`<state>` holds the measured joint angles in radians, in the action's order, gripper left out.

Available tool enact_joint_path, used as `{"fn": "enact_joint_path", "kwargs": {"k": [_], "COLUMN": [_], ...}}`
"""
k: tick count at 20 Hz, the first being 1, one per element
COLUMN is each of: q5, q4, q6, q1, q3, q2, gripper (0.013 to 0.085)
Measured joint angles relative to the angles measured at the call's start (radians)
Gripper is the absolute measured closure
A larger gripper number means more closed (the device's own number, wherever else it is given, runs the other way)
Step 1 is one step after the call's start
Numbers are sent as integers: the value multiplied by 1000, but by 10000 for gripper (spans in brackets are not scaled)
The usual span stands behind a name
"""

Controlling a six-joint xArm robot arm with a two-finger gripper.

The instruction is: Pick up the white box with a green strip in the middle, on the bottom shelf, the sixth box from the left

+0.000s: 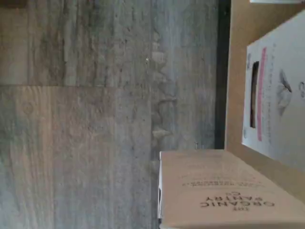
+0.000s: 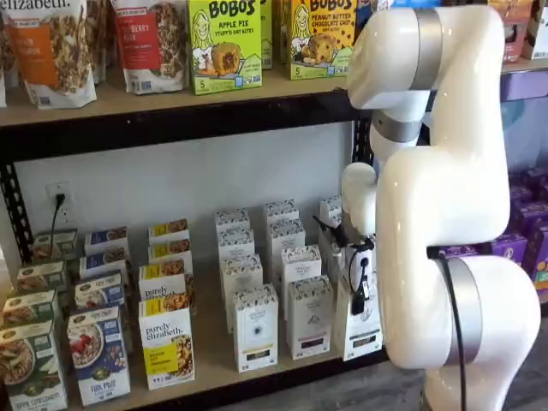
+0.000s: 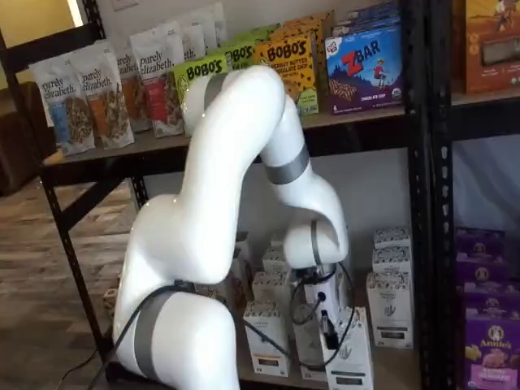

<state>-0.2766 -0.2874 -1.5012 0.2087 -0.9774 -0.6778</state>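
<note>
On the bottom shelf (image 2: 214, 364) of a black-framed store rack, a white robot arm (image 2: 445, 188) reaches low toward the rightmost column of pale boxes. Its end effector (image 3: 327, 331) holds the front box of that column, a white box (image 2: 364, 330) whose lower label is too small to read. If that is the wanted white box with a green strip, as the arm's position suggests, it is held out past the front edge of the board, close beside a neighbouring white box (image 2: 310, 317). Black parts of the end effector show in both shelf views, tangled with a looping cable (image 3: 345, 325), but no gap between the fingers can be made out; it is clenched on the box. The wrist view shows grey plank flooring (image 1: 95, 114), the tan shelf board (image 1: 238, 95), a cream box printed "The Organic Pantry Co" (image 1: 228, 191) and a white box with a pink stripe (image 1: 281, 95).

The risks, judged from here: boxes stand close together in rows, so the held box could catch the neighbour and topple it. The target's place at the front rail means a push could tip it to the floor. The slack cable might snag a box top.
</note>
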Motion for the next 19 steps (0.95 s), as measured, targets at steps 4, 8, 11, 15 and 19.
{"fn": "enact_joint_path", "kwargs": {"k": [4, 8, 11, 15, 19], "q5": [11, -10, -17, -52, -94], "q4": [46, 26, 13, -9, -15], "q6": [-14, 31, 58, 99, 120], "q1": [-31, -56, -72, -98, -123], "q3": [143, 258, 339, 456, 556], "q2": [133, 265, 367, 550, 730], "gripper": [530, 530, 530, 530, 530]}}
